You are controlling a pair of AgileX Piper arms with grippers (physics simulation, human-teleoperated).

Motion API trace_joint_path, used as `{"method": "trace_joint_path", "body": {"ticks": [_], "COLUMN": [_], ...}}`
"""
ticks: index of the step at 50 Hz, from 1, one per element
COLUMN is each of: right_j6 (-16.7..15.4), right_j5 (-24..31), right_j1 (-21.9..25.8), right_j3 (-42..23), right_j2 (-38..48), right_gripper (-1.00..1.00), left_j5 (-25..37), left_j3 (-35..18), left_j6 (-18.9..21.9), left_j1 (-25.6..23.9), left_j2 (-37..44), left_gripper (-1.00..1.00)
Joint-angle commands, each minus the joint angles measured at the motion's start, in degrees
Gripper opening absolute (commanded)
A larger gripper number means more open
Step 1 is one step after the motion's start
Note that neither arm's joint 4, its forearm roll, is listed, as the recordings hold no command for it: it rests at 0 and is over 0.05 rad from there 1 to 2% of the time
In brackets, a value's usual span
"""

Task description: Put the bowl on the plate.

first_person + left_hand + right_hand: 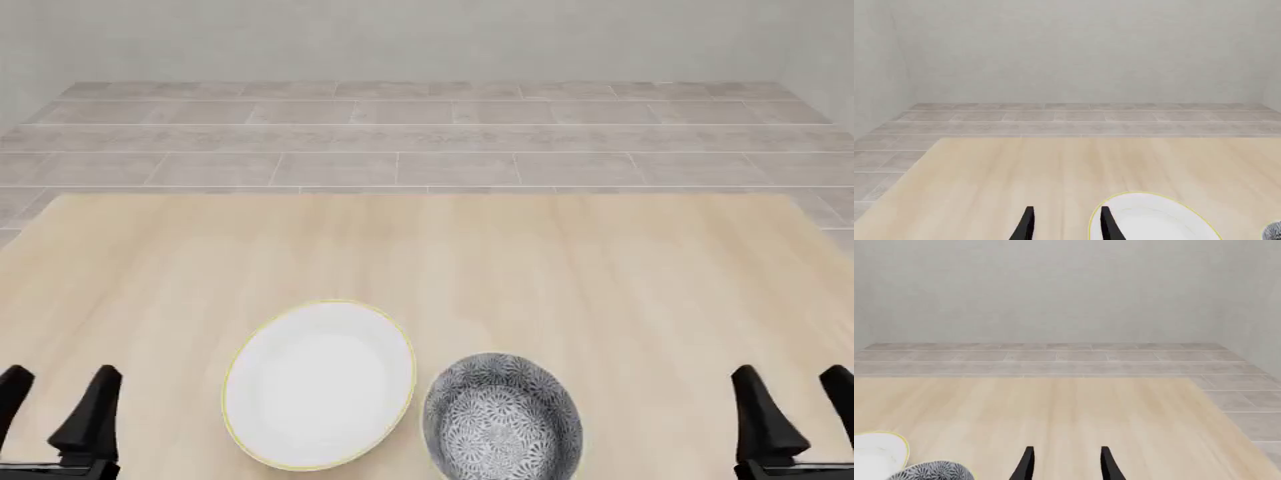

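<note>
Setting: bare simulated test room, not a furnished home; pale wooden table (427,260), grey tiled floor (427,130), plain grey wall (427,40). Rendered surfaces look flat and spotless.

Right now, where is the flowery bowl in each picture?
Front view: the bowl sits low, just right of center, beside the plate.
Left wrist view: only a sliver of it shows at the edge.
Right wrist view: its rim peeks in.
Shared landmark: the plate.

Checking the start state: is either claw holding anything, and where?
Nothing is held. Left claw and right claw are open, apart from the bowl and plate.
</note>
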Motion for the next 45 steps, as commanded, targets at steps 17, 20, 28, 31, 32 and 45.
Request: {"method": "trace_joint_path", "body": {"ticks": [17, 20, 28, 31, 32, 45], "right_j6": [-0.04, -0.32, 0.35, 0.97, 2.40, -2.20], "right_j5": [0.13, -0.13, 2.56, 3.46, 4.35, 9.56], "right_j1": [0.88, 1.38, 1.76, 1.74, 1.76, 0.66], "right_j3": [-0.29, -0.34, -5.21, -7.39, -8.94, -21.49], "right_j2": [0.44, 0.81, 2.07, 3.19, 3.65, 15.63], "right_gripper": [1.00, 1.00, 1.00, 1.00, 1.00, 1.00], "left_j5": [0.00, 0.00, 0.00, 0.00, 0.00, 0.00], "left_j3": [0.00, 0.00, 0.00, 0.00, 0.00, 0.00], "left_j6": [0.00, 0.00, 0.00, 0.00, 0.00, 0.00], "left_j1": [0.00, 0.00, 0.00, 0.00, 0.00, 0.00], "left_j2": [0.00, 0.00, 0.00, 0.00, 0.00, 0.00], "left_gripper": [1.00, 1.00, 1.00, 1.00, 1.00, 1.00]}}
